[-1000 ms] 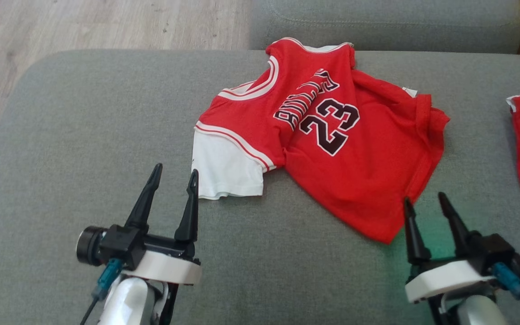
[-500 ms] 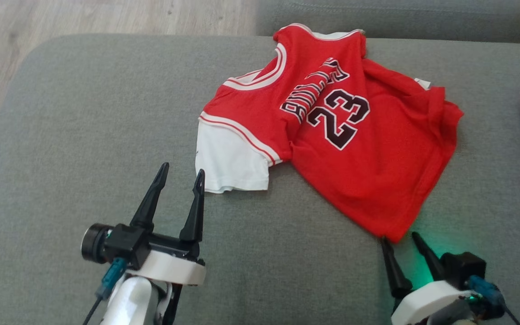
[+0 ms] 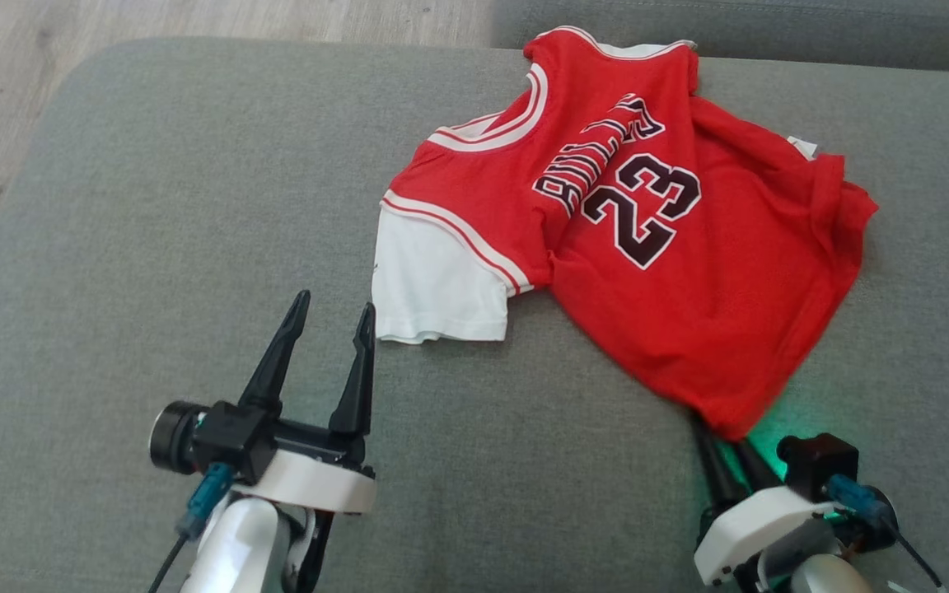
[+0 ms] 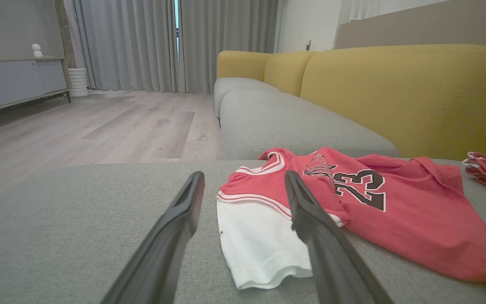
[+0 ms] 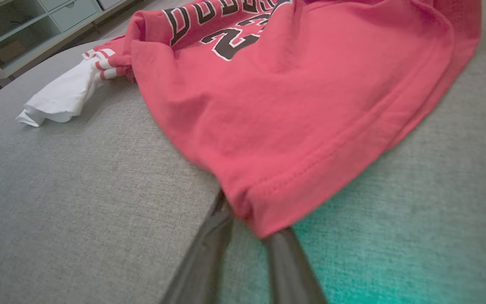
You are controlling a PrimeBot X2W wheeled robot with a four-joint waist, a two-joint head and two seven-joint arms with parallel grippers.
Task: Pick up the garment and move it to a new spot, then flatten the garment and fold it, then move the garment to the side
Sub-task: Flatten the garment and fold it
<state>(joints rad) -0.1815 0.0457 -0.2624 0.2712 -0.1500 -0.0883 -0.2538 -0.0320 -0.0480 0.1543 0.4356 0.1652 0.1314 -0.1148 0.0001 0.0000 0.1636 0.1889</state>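
Right wrist view: right gripper (image 5: 247,236) fingers narrow at jersey (image 5: 293,105) hem corner, tips hidden under red cloth, can't tell if clamped. Left gripper (image 3: 334,305) spread wide, just beside white sleeve (image 3: 437,288). Jersey rumpled on grey cushion (image 3: 153,206).

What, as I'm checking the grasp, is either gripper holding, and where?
Left gripper: open, nothing. Right gripper meets the red jersey at its near hem corner; a hold cannot be told.
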